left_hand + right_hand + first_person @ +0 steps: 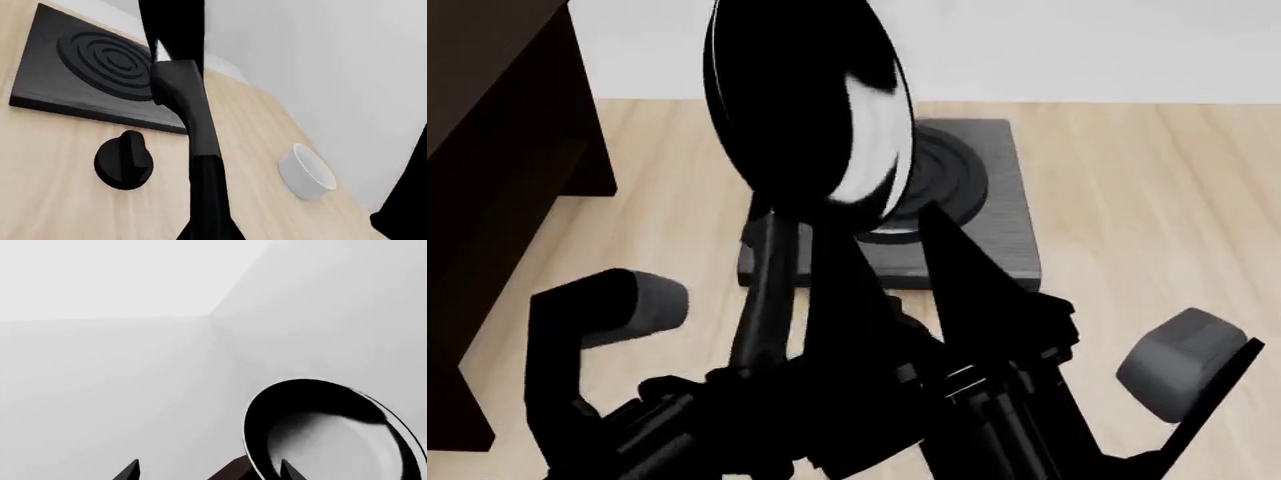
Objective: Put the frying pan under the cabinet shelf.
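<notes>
The frying pan [807, 110] hangs in the air, tipped up on its edge, above the near side of the stove plate. Its long black handle [193, 125] runs down into my left gripper [207, 231], which is shut on it. The dark brown cabinet shelf [494, 150] stands at the left of the head view, apart from the pan. My right gripper [210, 475] is open and points upward. The pan's glossy inside [333, 440] shows just beyond one of its fingertips [287, 472], and nothing is between its fingers.
A square black stove plate [994, 210] with rings lies on the light wooden counter [1148, 200]. Beside it are a black round knob [123, 160] and a white bowl-like pot [307, 172]. A pale wall runs behind.
</notes>
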